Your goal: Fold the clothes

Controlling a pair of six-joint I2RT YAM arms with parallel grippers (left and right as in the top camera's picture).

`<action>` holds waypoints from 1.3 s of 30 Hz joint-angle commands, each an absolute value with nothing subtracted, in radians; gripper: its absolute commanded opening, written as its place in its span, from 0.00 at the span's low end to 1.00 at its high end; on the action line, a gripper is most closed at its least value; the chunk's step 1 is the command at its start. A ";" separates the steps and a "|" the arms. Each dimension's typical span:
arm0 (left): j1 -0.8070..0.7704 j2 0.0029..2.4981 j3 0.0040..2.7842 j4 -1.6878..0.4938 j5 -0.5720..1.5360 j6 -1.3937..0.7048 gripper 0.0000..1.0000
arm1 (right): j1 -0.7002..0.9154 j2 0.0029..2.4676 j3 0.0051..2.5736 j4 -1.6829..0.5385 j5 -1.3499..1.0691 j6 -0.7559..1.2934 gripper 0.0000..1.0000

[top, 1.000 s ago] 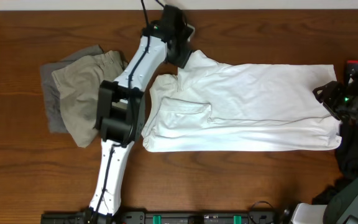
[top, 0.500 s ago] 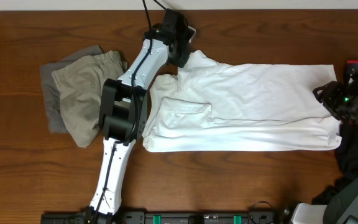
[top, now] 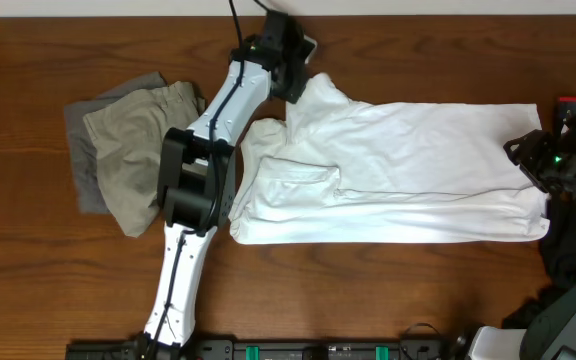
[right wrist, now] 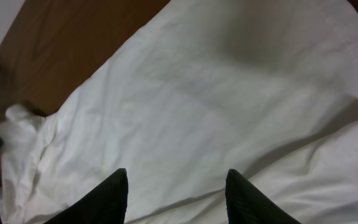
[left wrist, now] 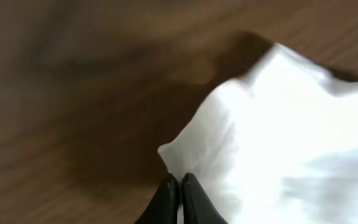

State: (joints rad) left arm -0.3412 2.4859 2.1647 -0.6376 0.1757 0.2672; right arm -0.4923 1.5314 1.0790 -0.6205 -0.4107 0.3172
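Dark wood tabletop (top: pixel 28 250) carries the work. The left gripper (left wrist: pixel 179 198) is clenched on a corner of the white T-shirt (top: pixel 408 170), at the top centre of the overhead frame. The shirt spreads from there across the middle and right. At its right edge the right gripper (right wrist: pixel 176 186) hangs unclenched. To fold well, the pinched corner probably needs lifting low and evenly, without dragging lower layers.

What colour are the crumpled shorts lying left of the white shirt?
Plain khaki shorts, a light tan; clearest in the overhead view.
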 commanded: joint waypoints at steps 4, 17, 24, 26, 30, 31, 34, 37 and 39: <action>-0.335 2.321 2.213 -0.582 0.167 0.299 0.06 | -0.483 1.530 1.084 -0.625 -0.407 0.299 0.49; -0.358 2.191 2.213 -0.799 0.172 0.307 0.06 | -0.483 1.530 1.084 -0.640 -0.407 0.298 0.49; -0.390 2.192 2.212 -0.959 0.171 0.307 0.06 | -0.483 1.532 1.084 -0.549 -0.407 0.245 0.52; -0.391 2.192 2.212 -0.964 0.171 0.307 0.06 | -0.484 1.544 1.084 -0.480 -0.400 0.231 0.48; -0.390 2.192 2.212 -0.956 0.171 0.307 0.06 | -0.483 1.609 1.085 -0.281 -0.400 0.252 0.46; -0.390 2.192 2.212 -0.953 0.171 0.311 0.06 | -0.483 1.635 1.087 -0.236 -0.400 0.265 0.44; -0.390 2.192 2.212 -0.952 0.171 0.318 0.06 | -0.483 1.731 1.117 -0.165 -0.400 0.273 0.44; -0.390 2.192 2.212 -0.953 0.171 0.318 0.06 | -0.483 1.857 1.202 -0.150 -0.400 0.273 0.48; -0.390 2.192 2.212 -0.951 0.171 0.318 0.06 | -0.483 1.946 1.291 -0.163 -0.404 0.277 0.50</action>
State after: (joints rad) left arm -0.3939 2.1948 2.2005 -0.9524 0.1757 0.2970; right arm -0.4923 1.8500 1.1847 -0.1612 -0.4034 0.2710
